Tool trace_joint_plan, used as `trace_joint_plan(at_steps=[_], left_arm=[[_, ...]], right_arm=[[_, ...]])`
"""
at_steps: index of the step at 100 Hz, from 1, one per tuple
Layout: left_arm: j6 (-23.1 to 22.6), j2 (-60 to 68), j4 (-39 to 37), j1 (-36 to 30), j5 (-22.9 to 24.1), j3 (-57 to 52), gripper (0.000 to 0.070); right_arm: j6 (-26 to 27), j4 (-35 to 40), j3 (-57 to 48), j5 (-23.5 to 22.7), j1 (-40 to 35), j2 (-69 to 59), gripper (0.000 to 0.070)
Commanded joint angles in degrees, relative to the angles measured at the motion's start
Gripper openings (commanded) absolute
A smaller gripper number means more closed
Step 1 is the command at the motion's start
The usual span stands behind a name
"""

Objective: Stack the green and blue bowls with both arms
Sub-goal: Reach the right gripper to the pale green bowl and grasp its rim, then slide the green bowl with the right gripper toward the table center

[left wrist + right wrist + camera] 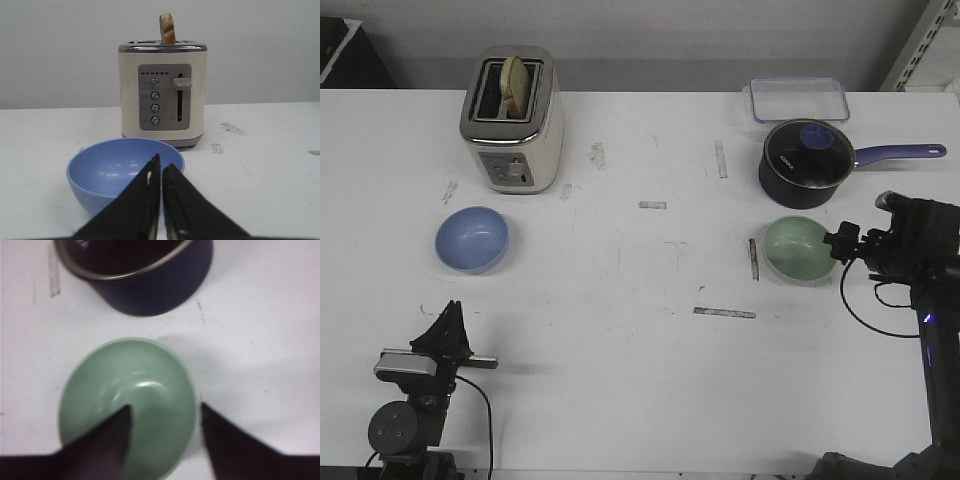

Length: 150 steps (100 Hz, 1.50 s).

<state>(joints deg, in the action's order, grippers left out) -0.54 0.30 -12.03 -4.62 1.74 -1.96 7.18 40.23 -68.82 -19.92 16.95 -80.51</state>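
Note:
The periwinkle blue bowl (472,240) sits upright at the left of the table, in front of the toaster. My left gripper (446,332) is shut and empty, well short of the bowl on its near side. In the left wrist view its tips (161,167) point at the blue bowl (107,172). The mint green bowl (798,248) sits at the right, in front of the saucepan. My right gripper (841,245) is open above the bowl's right rim. In the right wrist view (165,412) one finger (107,440) is above the inside of the green bowl (150,390) and the other outside its rim.
A cream toaster (512,120) with a slice in it stands at the back left. A dark navy saucepan (805,165) with a blue handle stands just behind the green bowl. A clear lidded container (800,100) lies at the back right. Tape strips mark the table's middle.

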Motion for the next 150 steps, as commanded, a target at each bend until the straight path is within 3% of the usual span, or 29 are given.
trace_joint_plan(at_steps=[1,36,50,55,68,76,104,130,150], left_arm=[[0.1,-0.1,-0.9,0.0,0.2,1.2,0.0001],[0.1,-0.1,-0.9,0.0,0.2,1.2,0.0001],[0.1,-0.1,-0.9,0.0,0.2,1.2,0.0001],[0.1,-0.1,-0.9,0.0,0.2,1.2,0.0001],[0.1,-0.1,-0.9,0.0,0.2,1.2,0.0001],[0.1,-0.1,-0.9,0.0,0.2,1.2,0.0001],[0.1,-0.1,-0.9,0.0,0.2,1.2,0.0001],[0.1,-0.1,-0.9,0.0,0.2,1.2,0.0001],[0.1,-0.1,-0.9,0.0,0.2,1.2,0.0001]], right_arm=[[0.7,-0.2,-1.0,-1.3,0.8,-2.4,0.0432],[0.3,-1.6,-0.9,-1.1,-0.6,-12.1,0.0429],[0.3,-2.7,-0.9,-0.8,-1.8,-15.2,0.0397],[0.3,-3.1,-0.9,-0.1,-2.3,-15.7,0.0341],[0.3,-3.4,-0.9,2.7,-2.9,-16.0,0.0094],[0.3,-3.3,-0.9,3.1,-3.2,-15.3,0.0009],[4.7,-5.4,-0.9,3.0,-8.8,-9.5,0.0009],[12.5,-6.8,-0.9,2.8,-24.9,-9.7,0.0009],[14.6,-8.4,-0.7,3.6,-36.9,-11.8,0.0009]])
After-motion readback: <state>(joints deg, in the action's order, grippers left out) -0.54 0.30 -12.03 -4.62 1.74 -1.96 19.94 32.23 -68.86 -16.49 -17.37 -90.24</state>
